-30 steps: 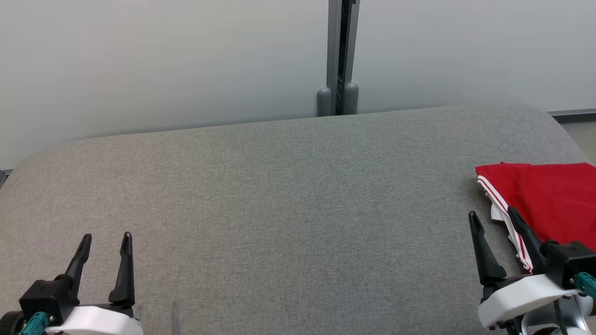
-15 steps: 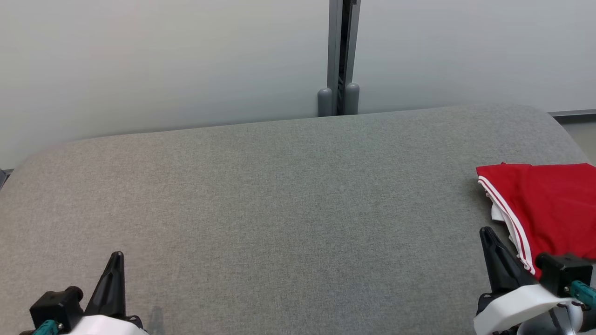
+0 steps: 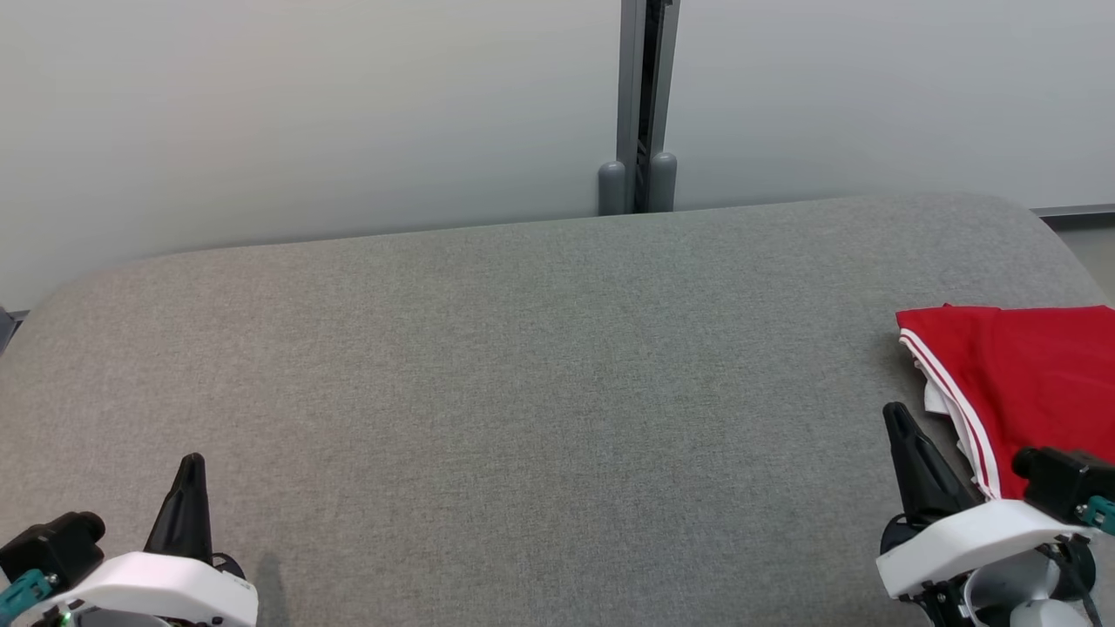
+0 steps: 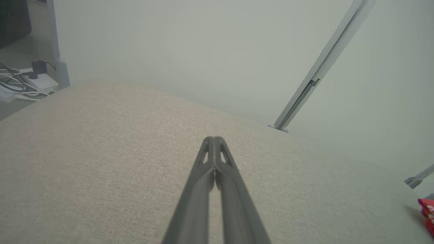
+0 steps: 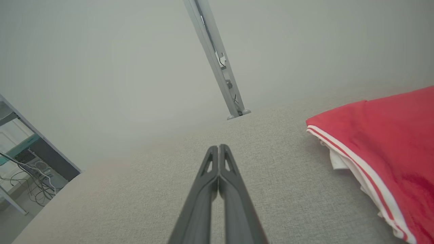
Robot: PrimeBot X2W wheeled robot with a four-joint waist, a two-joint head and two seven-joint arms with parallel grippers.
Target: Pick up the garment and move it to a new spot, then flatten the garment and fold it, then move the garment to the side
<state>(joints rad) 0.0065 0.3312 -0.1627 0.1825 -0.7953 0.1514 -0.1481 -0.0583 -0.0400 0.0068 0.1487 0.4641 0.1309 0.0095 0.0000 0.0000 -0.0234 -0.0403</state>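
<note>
The garment (image 3: 1037,383) is red with white stripes along its edge and lies folded at the right end of the grey padded table (image 3: 540,374). It also fills the right side of the right wrist view (image 5: 386,149), and a red corner shows at the left wrist view's right edge (image 4: 428,211). My right gripper (image 3: 899,427) is shut and empty, just left of the garment's near edge, apart from it (image 5: 218,147). At the lower left, my left gripper (image 3: 190,466) is shut and empty over bare table (image 4: 214,139).
A grey post (image 3: 640,104) stands against the pale wall behind the table's far edge. Cables and a power strip (image 4: 27,83) lie on the floor past the table's left end. A shelf with wires (image 5: 23,162) shows beyond that end too.
Both grippers have shut from open, with nothing in them. Both have come down a little and turned. The garment has not moved.
</note>
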